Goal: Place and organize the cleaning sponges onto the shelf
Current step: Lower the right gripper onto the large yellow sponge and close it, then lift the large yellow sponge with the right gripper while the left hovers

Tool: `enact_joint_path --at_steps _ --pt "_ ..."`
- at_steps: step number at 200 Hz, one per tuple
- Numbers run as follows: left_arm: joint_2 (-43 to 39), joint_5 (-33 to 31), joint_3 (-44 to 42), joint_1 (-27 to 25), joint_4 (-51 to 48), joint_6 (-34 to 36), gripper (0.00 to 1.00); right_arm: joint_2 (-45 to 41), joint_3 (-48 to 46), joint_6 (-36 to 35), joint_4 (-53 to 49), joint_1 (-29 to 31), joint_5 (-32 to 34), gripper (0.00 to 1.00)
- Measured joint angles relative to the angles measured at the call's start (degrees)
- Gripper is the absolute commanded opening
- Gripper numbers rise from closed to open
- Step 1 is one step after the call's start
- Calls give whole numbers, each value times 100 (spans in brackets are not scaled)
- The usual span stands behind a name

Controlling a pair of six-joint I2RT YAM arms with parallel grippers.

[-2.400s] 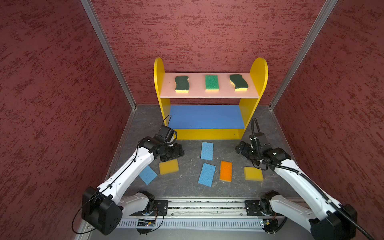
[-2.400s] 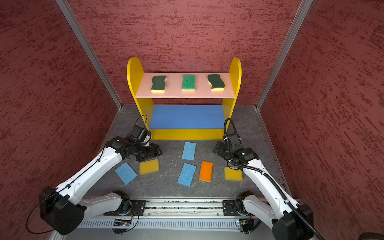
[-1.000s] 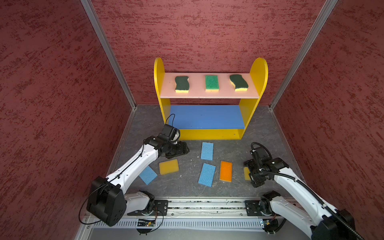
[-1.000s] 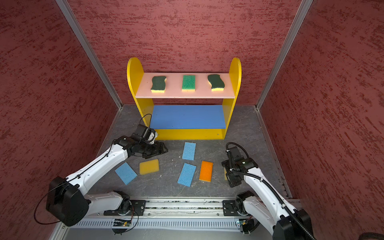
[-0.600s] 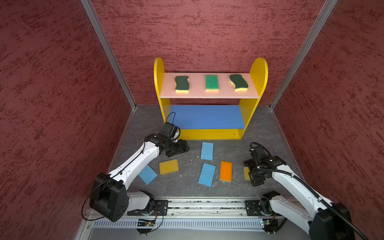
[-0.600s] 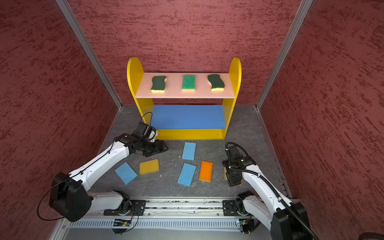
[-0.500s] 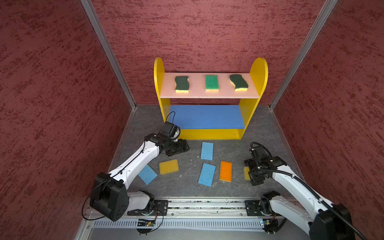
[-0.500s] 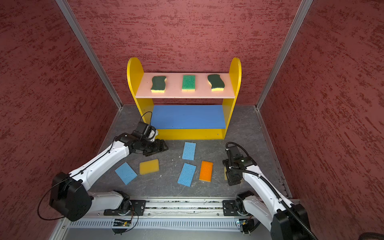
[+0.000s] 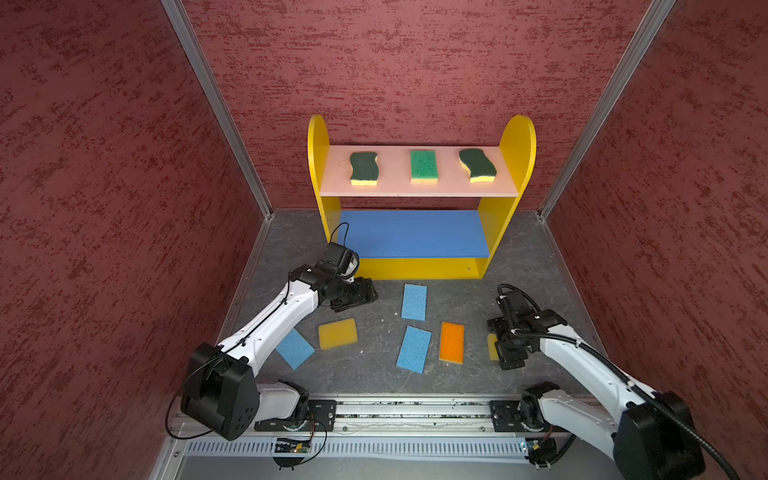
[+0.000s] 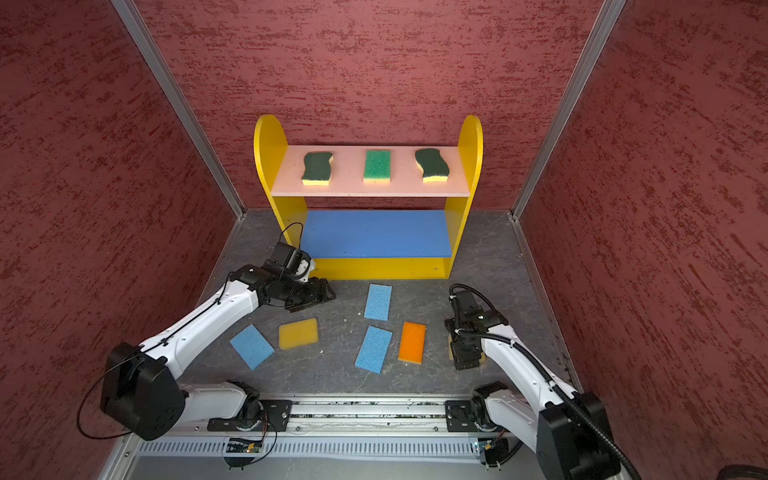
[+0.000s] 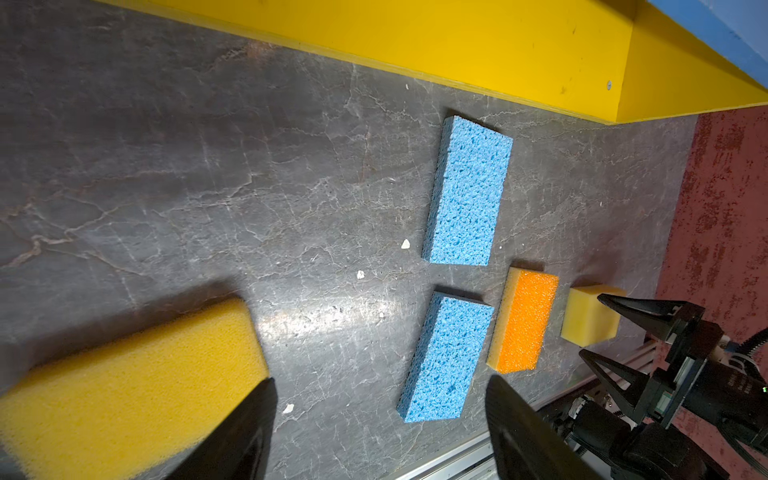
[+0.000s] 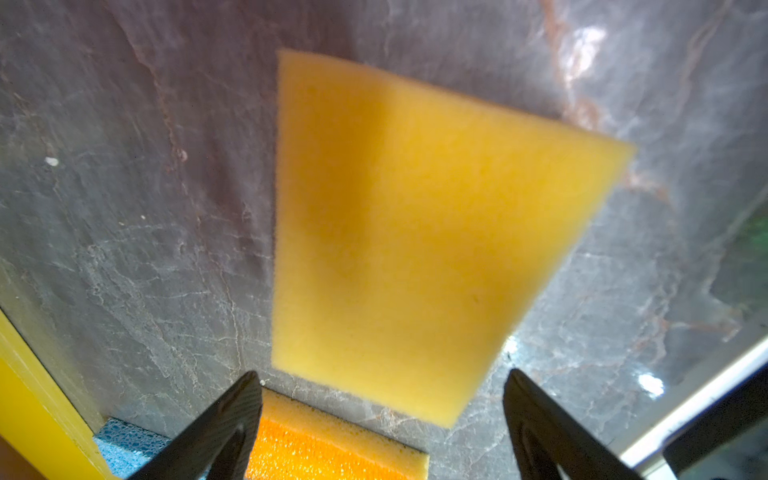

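Grey floor [image 9: 365, 370], orange sponge [image 9: 451, 342] long axis twd shelf [image 9: 516, 145]

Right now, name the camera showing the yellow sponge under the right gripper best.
Right wrist view: the yellow sponge fills the frame, whole top face showing, though blurred. Both top views show only a sliver beside the right gripper; the left wrist view shows it small.

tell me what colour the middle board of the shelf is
Plain blue. The shelf shows its middle board best in a top view.
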Motion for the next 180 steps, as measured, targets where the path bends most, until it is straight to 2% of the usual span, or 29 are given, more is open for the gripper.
enact_joint_path --at_steps 107,180 --pt "286 138 66 59 9 70 79 153 -136 90 201 -155 127 94" --pt "448 197 109 76 24 127 79 647 -138 -90 466 -295 127 89"
